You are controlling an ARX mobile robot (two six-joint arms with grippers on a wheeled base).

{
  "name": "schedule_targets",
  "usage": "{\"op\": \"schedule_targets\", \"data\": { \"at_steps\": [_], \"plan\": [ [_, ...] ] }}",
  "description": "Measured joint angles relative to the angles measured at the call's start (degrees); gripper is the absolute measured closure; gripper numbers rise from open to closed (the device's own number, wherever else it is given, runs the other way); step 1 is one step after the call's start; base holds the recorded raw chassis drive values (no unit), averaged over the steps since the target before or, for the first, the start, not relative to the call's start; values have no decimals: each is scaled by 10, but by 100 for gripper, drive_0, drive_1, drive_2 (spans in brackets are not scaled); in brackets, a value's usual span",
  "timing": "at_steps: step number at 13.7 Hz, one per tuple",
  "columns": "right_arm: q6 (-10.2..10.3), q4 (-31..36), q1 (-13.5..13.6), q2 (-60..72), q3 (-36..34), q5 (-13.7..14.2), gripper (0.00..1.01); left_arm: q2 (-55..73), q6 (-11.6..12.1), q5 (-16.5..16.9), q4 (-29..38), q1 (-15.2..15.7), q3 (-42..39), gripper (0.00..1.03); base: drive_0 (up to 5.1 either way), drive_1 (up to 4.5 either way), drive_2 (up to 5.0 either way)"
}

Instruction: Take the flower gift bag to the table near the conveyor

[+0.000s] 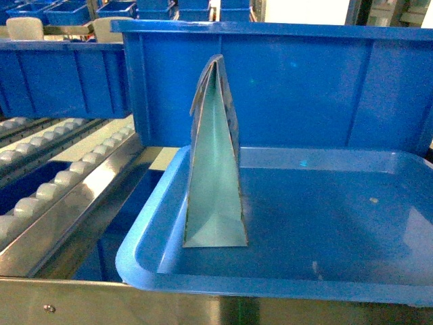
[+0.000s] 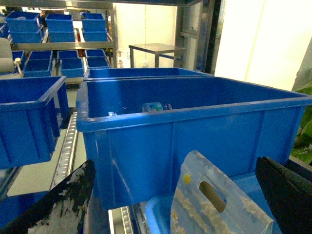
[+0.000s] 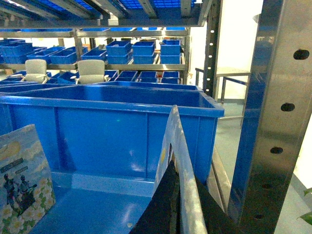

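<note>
Standing behind everything, a large blue bin filled the head view from ten to two o'clock. Below it lay a shallow blue tray, and at nine o'clock the conveyor sloped its whitish rollers between steel rails. The flower gift bag stood upright in the tray's left end, its pale teal side facing the camera. The left pincer showed dark fingers either side of the bag's handle, apart. The right pincer's state I could not tell; possibly something thin lay against it.
</note>
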Motion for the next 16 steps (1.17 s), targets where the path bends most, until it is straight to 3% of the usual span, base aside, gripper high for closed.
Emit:
{"op": "schedule_targets", "data": {
  "at_steps": [4,5,10,16],
  "plan": [
    [0,0,0,0,0,0,99,53,-15,0,-27,-13,50,5,0,0,0],
    [0,0,0,0,0,0,99,69,-15,-13,-41,-19,62,5,0,0,0],
    [0,0,0,0,0,0,99,172,-8,-30,-47,-75,92,5,0,0,0],
    [0,0,0,0,0,0,99,241,-13,-37,-31,-78,130,5,0,0,0]
  ]
}}
